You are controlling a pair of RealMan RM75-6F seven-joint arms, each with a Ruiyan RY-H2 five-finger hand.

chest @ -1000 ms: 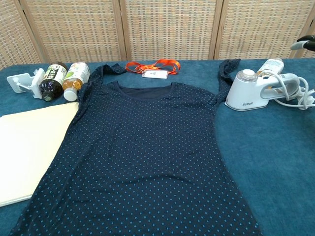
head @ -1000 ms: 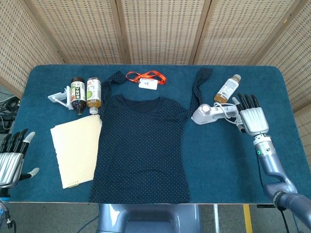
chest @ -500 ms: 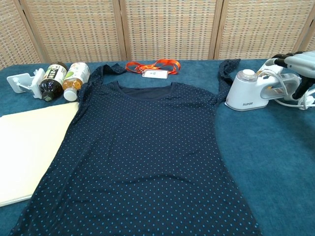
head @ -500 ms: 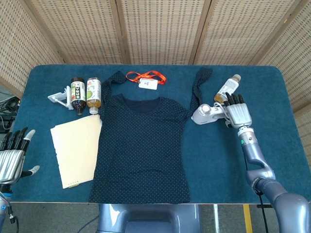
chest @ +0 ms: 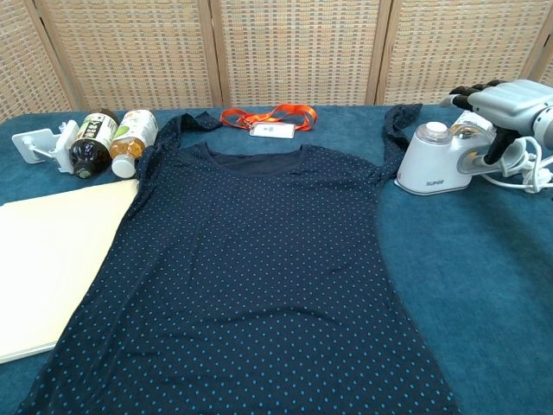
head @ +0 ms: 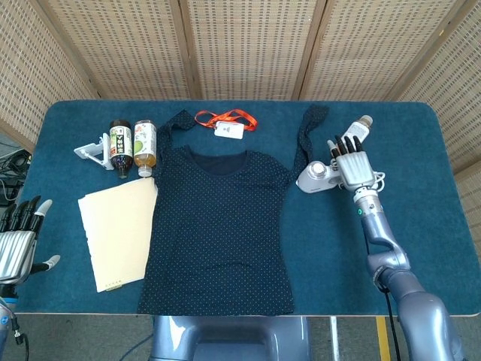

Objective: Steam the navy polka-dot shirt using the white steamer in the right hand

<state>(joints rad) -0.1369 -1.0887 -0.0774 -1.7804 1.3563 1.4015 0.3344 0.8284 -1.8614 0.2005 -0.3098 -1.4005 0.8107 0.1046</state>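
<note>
Right hand (chest: pixel 510 102): hovered over the steamer (chest: pixel 442 160) handle, fingers spread, gripping nothing (lined up to grasp).
Shirt (head: pixel 218 226): lay flat to its left, ready for steaming.
Left hand (head: pixel 19 244): open, idle.

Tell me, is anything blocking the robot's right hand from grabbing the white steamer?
Nothing visible does. The right hand is right over the white steamer's handle with its fingers open. A small bottle lies just behind it, though the steamer's cord lies across the handle, under the hand.
</note>
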